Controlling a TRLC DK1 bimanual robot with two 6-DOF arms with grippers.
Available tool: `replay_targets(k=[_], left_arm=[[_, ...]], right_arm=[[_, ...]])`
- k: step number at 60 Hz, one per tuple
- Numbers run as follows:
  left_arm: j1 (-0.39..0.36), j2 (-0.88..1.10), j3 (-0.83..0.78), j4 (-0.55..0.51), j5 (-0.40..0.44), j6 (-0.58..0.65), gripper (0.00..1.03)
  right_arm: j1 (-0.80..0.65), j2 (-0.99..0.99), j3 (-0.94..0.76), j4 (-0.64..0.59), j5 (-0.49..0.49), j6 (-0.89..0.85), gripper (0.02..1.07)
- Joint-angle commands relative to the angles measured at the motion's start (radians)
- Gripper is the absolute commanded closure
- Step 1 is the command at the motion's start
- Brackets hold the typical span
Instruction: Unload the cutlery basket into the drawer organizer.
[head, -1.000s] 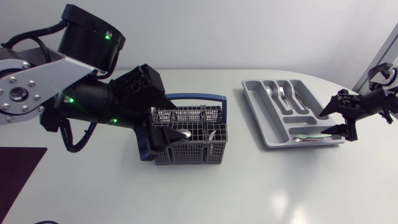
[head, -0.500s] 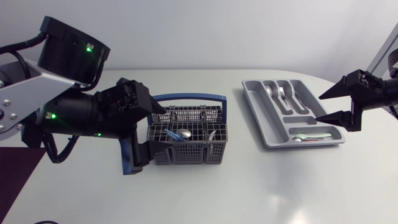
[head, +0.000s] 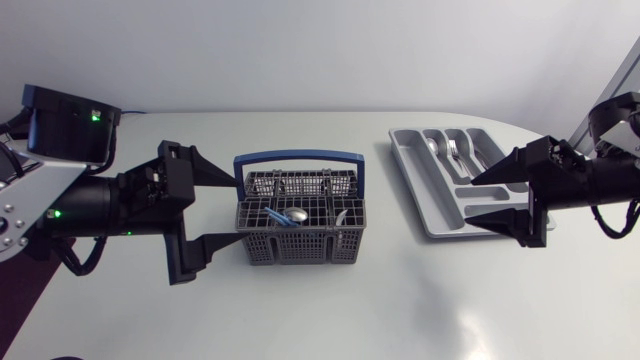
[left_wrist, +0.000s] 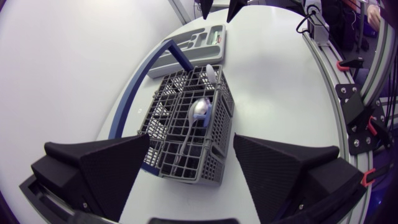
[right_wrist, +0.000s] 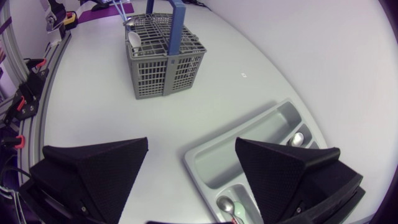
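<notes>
Mesh walls hide most of what your cutlery basket (head: 300, 236) carries. Only the tops show: a spoon (head: 296, 214) standing bowl-up and leaning, a blue-handled piece (head: 274, 214) whose working end you cannot make out, and a second spoon bowl (head: 342, 216) further right.

Your left gripper (head: 236, 211) has its fingers spread wide with nothing between the pads. The tips flank the basket's left end, and whether they touch it is not clear. The basket sits mid-table, its long axis running left to right. Its blue handle (head: 298, 156) arches upright along that axis.

The drawer organizer (head: 410, 170) lies well to the right of the basket. Its long axis runs near to far, with the far end angled slightly leftward. Spoons and forks (head: 452, 150) lie lengthwise in its far slots.

Your right gripper (head: 470, 198) hangs over the organizer's near right part, fingers wide apart and holding nothing. It covers much of the cross compartment there.
</notes>
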Motion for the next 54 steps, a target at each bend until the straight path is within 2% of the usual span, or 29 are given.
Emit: replay_targets(k=[1,10,18,21,30,37,48,54], left_arm=[[-0.001,0.030,-0.052,0.056,0.036,0.026,0.07],[-0.003,0.087,-0.081,0.171,0.100,-0.047,0.11],[-0.015,0.150,-0.105,0.283,0.118,-0.101,0.12],[-0.017,0.167,-0.105,0.308,0.132,-0.116,0.16],[-0.027,0.213,-0.104,0.366,0.161,-0.150,0.18],[-0.037,0.240,-0.111,0.403,0.168,-0.167,0.26],[-0.038,0.259,-0.125,0.421,0.175,-0.169,0.27],[-0.038,0.274,-0.134,0.446,0.181,-0.172,0.40]], right_arm=[[0.028,-0.044,-0.073,0.042,-0.015,0.063,0.06],[0.057,-0.090,-0.139,0.084,-0.015,0.095,0.06],[0.059,-0.096,-0.157,0.095,-0.018,0.101,0.06],[0.059,-0.098,-0.164,0.098,-0.020,0.101,0.06],[0.057,-0.102,-0.187,0.111,-0.030,0.107,0.06],[0.057,-0.107,-0.211,0.124,-0.030,0.107,0.06],[0.056,-0.113,-0.227,0.135,-0.038,0.107,0.06],[0.056,-0.113,-0.233,0.140,-0.040,0.107,0.06]])
